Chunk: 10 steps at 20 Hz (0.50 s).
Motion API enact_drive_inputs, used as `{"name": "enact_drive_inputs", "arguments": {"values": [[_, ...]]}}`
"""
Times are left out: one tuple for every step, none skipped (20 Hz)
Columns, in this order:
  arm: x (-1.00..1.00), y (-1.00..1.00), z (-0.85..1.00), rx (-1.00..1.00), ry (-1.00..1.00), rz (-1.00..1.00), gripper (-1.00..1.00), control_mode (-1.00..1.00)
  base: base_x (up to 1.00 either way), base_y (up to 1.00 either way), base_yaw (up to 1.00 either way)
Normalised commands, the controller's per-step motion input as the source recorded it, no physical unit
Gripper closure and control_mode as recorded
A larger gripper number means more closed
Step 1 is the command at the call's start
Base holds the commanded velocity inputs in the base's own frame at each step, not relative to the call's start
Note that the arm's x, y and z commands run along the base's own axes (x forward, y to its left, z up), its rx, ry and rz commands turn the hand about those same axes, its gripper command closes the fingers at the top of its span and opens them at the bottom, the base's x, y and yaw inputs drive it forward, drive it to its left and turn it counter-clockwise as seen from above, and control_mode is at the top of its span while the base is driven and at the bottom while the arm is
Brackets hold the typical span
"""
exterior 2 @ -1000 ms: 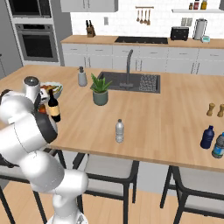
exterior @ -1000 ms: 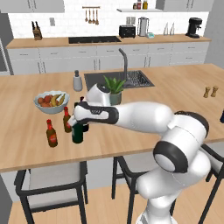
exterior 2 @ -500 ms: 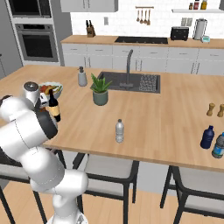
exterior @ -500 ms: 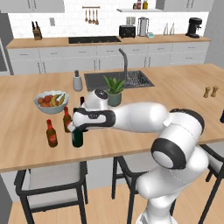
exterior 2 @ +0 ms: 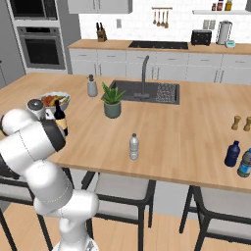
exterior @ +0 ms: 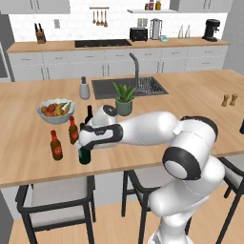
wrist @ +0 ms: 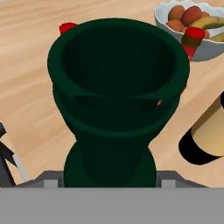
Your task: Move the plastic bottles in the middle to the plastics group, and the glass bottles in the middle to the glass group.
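Dark green glass sits directly under the gripper [exterior: 85, 143]: the plain green wine bottle [exterior: 84, 153], its open mouth [wrist: 118, 65] gaping straight up at the hand camera. The gripper is clamped on this bottle's body. Over the last second the bottle has travelled toward the near edge of the wooden desk [exterior: 157, 119] and come down among the small brown beer bottles [exterior: 56, 145], where its base now looks to rest on the desk, or very nearly (contact itself is hard to confirm). One beer bottle stands just left of the gripper, another [exterior: 72, 130] just behind it, and the black wine bottle with the cream label [exterior: 88, 116] just beyond that. So the second glass bottle appears delivered to the glass group; letting go and lifting clear seems the next step. The small clear plastic bottle [exterior 2: 134, 146] is well away to the gripper's right, unmoved in the desk's middle.
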Motion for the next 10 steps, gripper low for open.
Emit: {"name": "enact_drive_inputs", "arguments": {"values": [[0.15,0.0,0.0,-0.02,-0.2,0.01,1.0,-1.0,0.0,0.0,0.0],[0.34,0.0,-0.03,-0.03,-0.24,0.03,1.0,-1.0,0.0,0.0,0.0],[0.46,0.0,-0.04,-0.04,-0.22,0.02,1.0,-1.0,0.0,0.0,0.0],[0.46,0.0,-0.09,-0.03,-0.18,0.01,1.0,-1.0,0.0,0.0,0.0],[0.37,0.0,-0.14,-0.02,-0.13,0.0,1.0,-1.0,0.0,0.0,0.0],[0.35,0.0,-0.12,-0.01,-0.12,0.0,1.0,-1.0,0.0,0.0,0.0],[0.29,0.0,0.0,-0.02,-0.12,0.01,1.0,-1.0,0.0,0.0,0.0],[0.12,0.0,0.0,-0.01,-0.09,0.01,1.0,-1.0,0.0,0.0,0.0],[0.0,0.02,0.0,0.0,-0.03,0.0,1.0,-1.0,0.0,0.0,0.0],[0.0,0.04,0.0,0.0,0.0,0.0,1.0,-1.0,0.0,0.0,0.0]]}}
